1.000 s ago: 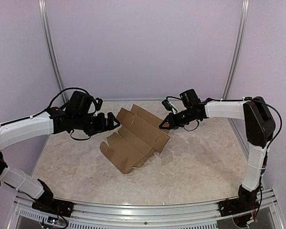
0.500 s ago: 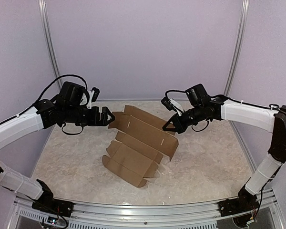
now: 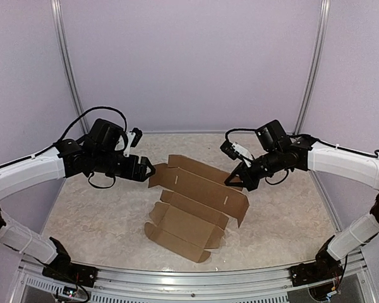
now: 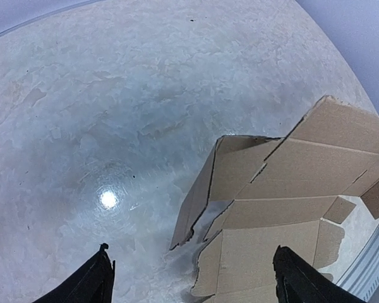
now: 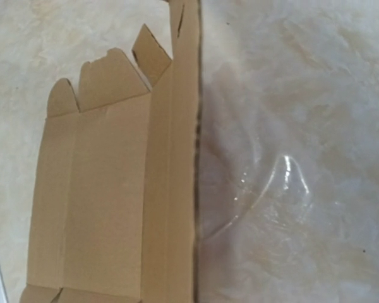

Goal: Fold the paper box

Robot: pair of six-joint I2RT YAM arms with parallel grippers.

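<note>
**Left hand** point(image 3: 148, 170): spread. In the left wrist view its two dark fingertips point(image 4: 91, 284) stand wide apart at the bottom edge. It sits just beside the paper box's far left corner; whether it touches the cardboard cannot be told.

**Right hand** point(image 3: 231, 181): pressed together to a narrow black point. It sits at the paper box's far right edge. Its fingers do not show in the right wrist view, so whether cardboard is pinched between them cannot be told.

**Paper box** point(image 3: 196, 202): one piece of plain brown die-cut cardboard, unfolded, with creased panels, side flaps and rounded tabs. It lies between the two hands. The near panels rest flat, and the far panels are raised well off the worktop, casting a shadow beneath. The left wrist view shows a corner flap point(image 4: 284, 189) standing up off the surface. The right wrist view shows a long panel point(image 5: 107, 202) with tabs at one end.

**Worktop** point(image 3: 95, 214): pale, marbled and glossy, and it carries the paper box. A light reflection shows to the box's left in the left wrist view.

**Arms**: white segments with black joints, reaching in from either side of the paper box. A black cable point(image 3: 82, 123) loops above the left one.

**Rail** point(image 3: 189, 279): aluminium, on the near side of the paper box.

**Walls** point(image 3: 189, 63): plain lilac, beyond the paper box.
</note>
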